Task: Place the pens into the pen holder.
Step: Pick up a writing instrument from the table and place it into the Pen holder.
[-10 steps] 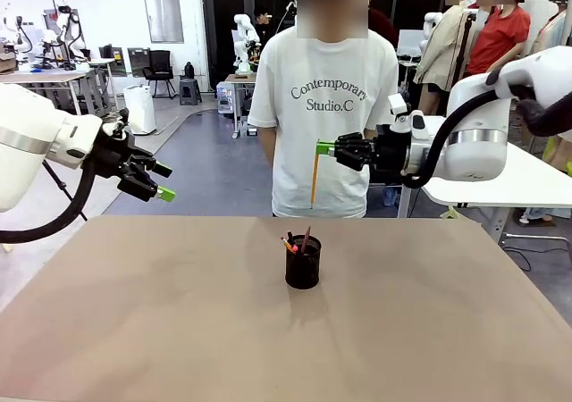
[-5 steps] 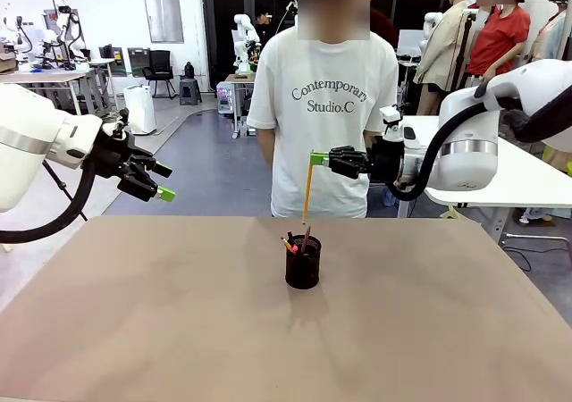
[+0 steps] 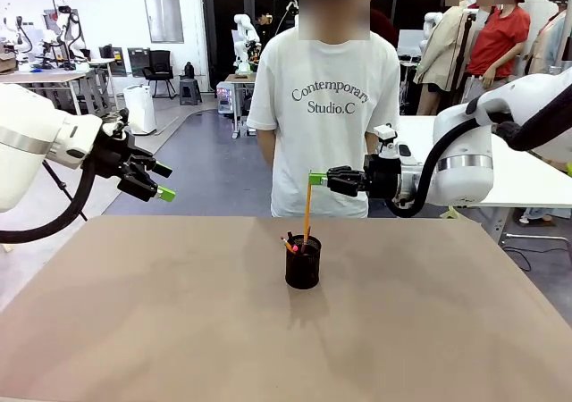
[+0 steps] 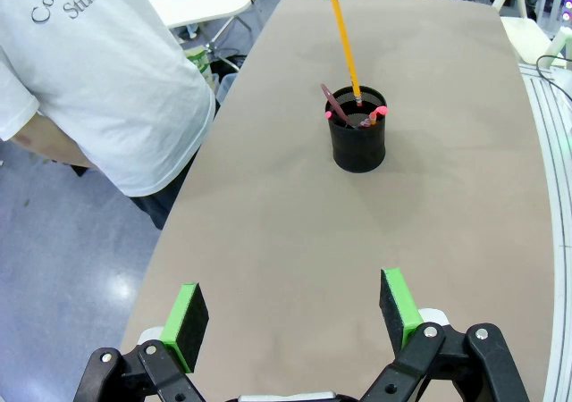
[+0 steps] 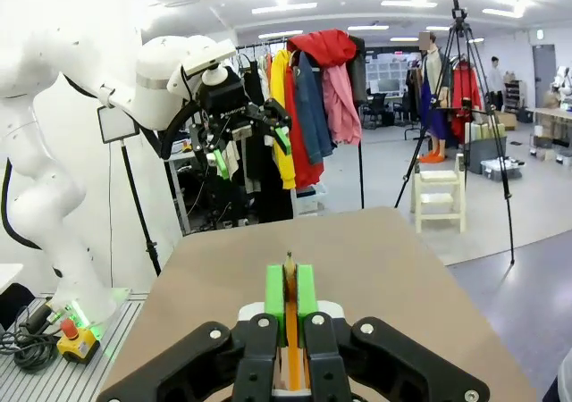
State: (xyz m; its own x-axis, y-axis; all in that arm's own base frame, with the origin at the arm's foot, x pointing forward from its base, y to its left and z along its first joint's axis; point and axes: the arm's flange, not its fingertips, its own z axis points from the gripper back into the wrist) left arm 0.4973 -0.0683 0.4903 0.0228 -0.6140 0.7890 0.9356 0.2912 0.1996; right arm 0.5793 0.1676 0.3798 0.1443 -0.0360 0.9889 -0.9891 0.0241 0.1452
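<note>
Pens (image 3: 297, 240): at least three already in the pen holder (image 3: 303, 263) mid-counter; my right claw (image 3: 315, 179), at twelve o'clock above it, pinches the yellow pencil (image 3: 307, 208), tip at the rim; left claw (image 3: 161, 180) idle, spread

Bright, even indoor light; all three views sharp.

Front view: ceiling light from 12 o'clock, table (image 3: 179, 330) evenly lit with a faint pale sheen toward 9 o'clock; soft, small shadow under the cup (image 3: 303, 262) toward 5 o'clock. Left wrist view: floor (image 4: 80, 241) glares bluish at 8 o'clock, edges bow outward, near green pads (image 4: 190, 313) slightly soft. Right wrist view: ceiling strip lights (image 5: 286, 9) blown out at 12 o'clock, wide-angle curve at the edges, pencil (image 5: 290, 322) up close blurred.
</note>
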